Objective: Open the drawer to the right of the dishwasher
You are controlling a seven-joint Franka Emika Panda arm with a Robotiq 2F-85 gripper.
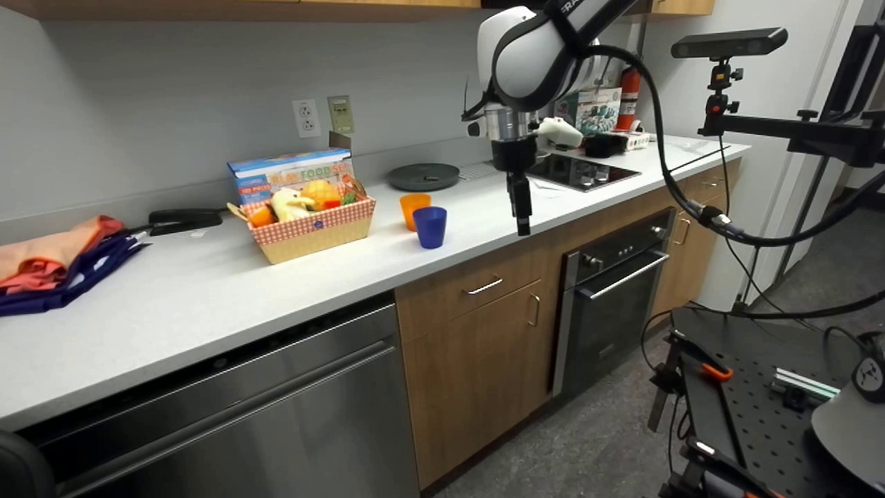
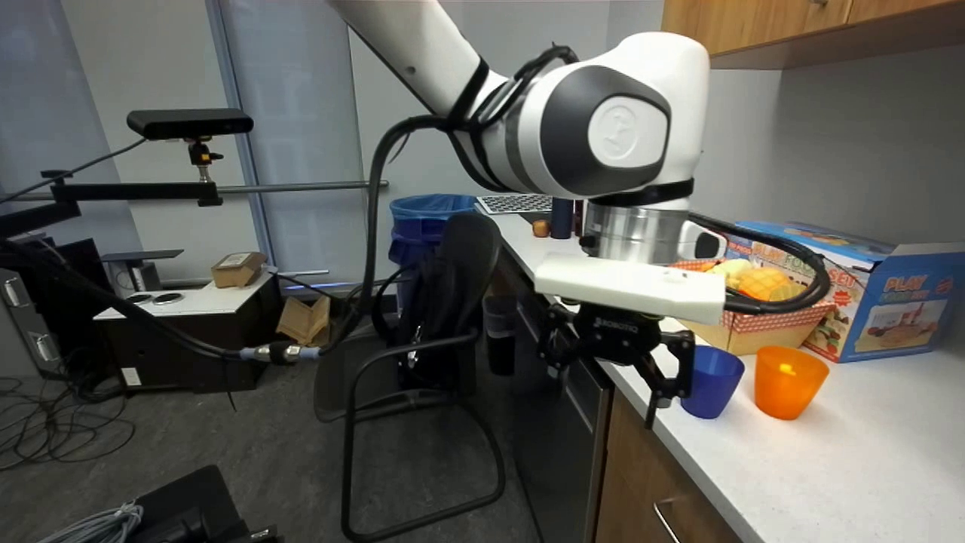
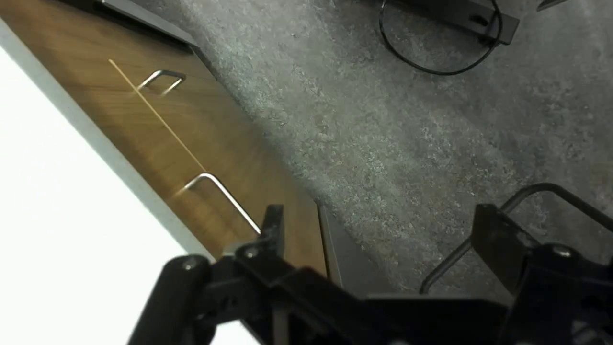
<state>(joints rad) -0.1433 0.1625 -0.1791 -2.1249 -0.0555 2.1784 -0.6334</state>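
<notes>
The drawer (image 1: 442,294) has a brown wood front lying flush under the countertop, with a silver bar handle (image 1: 484,285). To its left stands the stainless dishwasher (image 1: 276,415), whose dark front also shows in an exterior view (image 2: 558,430). My gripper (image 2: 603,392) hangs fingers-down near the counter's front edge, higher than the handle and apart from it. In the wrist view the gripper (image 3: 380,208) is wide open, with floor and cabinet seen between its fingers. One finger (image 3: 274,225) covers the near end of the drawer handle (image 3: 232,201) from this angle.
A blue cup (image 1: 431,227) and orange cup (image 1: 413,207) stand on the counter (image 1: 311,283) near the gripper, beside a toy food basket (image 1: 321,232). Below the drawer is a cabinet door (image 1: 477,380); an oven (image 1: 612,297) adjoins. A black chair (image 2: 422,377) stands before the dishwasher.
</notes>
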